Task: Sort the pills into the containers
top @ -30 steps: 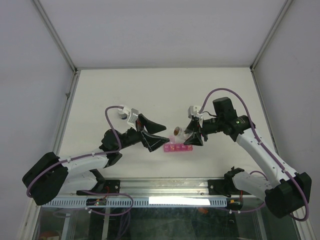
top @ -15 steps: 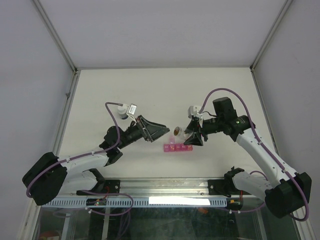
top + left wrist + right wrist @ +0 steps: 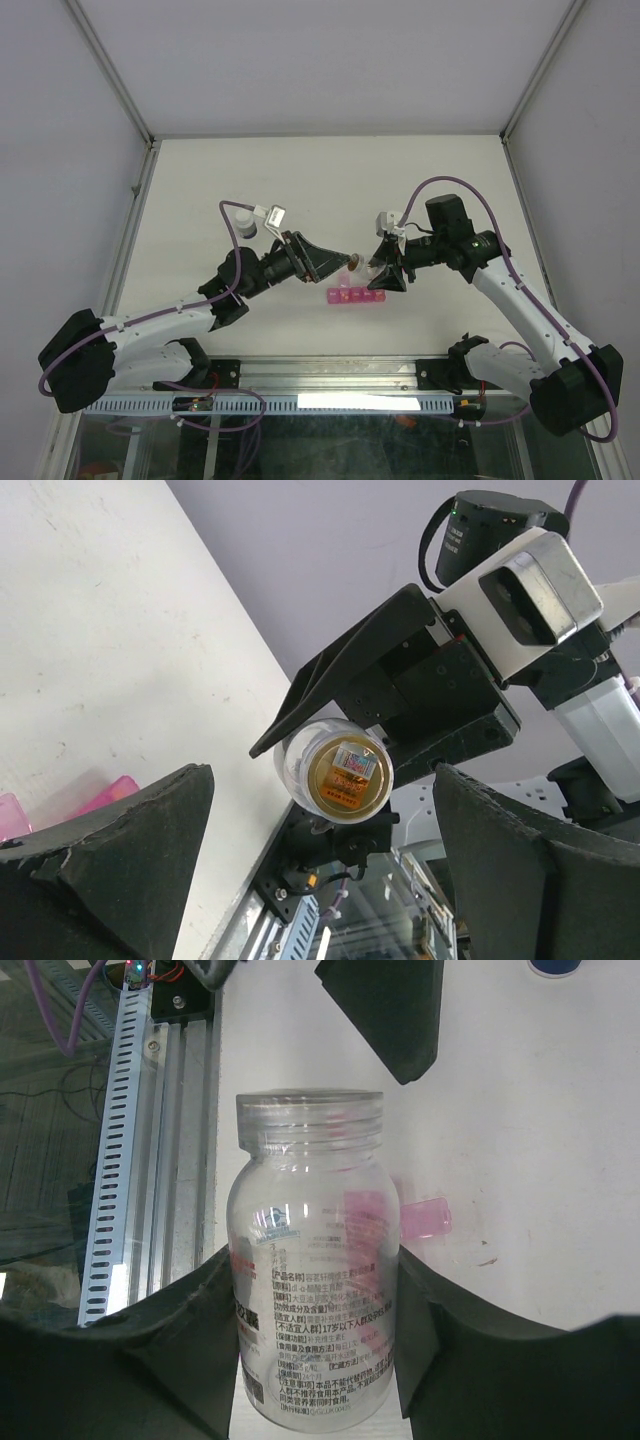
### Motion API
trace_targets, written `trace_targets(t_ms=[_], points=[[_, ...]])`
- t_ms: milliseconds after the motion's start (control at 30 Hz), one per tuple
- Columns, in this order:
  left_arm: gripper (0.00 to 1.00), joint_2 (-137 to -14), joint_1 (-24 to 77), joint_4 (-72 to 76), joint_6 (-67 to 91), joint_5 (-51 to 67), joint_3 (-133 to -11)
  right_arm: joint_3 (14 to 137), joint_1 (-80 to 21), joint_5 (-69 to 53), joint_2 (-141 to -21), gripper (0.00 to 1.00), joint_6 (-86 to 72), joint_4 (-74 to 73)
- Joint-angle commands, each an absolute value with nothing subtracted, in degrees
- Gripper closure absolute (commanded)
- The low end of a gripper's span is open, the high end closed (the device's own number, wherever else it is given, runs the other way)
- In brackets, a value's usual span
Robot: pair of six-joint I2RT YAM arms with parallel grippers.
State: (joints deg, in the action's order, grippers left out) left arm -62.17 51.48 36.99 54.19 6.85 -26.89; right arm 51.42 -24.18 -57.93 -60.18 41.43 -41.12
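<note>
We see the right gripper clamped on a clear bottle just beyond the pink organiser at the table's near middle, the left gripper gaping wide at its capped end, so sorting looks unstarted.

Top view: bright, even, diffuse light; table near white, washed out beyond bottle. Shadows faint, soft-edged, just beside bottle. Glare strip on rail, well nearer than bottle. Left wrist: bottle sharp; left gripper fingers flanking it dark, soft. Right wrist: bottle label legible, pale highlights on wall; right gripper fingers underexposed.
</note>
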Motion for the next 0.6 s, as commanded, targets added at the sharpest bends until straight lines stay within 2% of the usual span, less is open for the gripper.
trace_targets(t_ms=[0,567], points=[[0.07,-60.6,52.4,35.1,52.4,4.2,-29.9,53.3,-24.0,-59.4,-59.7,1.00,40.9,-38.8],[0.11,-62.2,54.9,33.0,50.5,3.5,-32.4,53.2,-23.9,-59.0,-59.7,1.00,40.9,-38.8]])
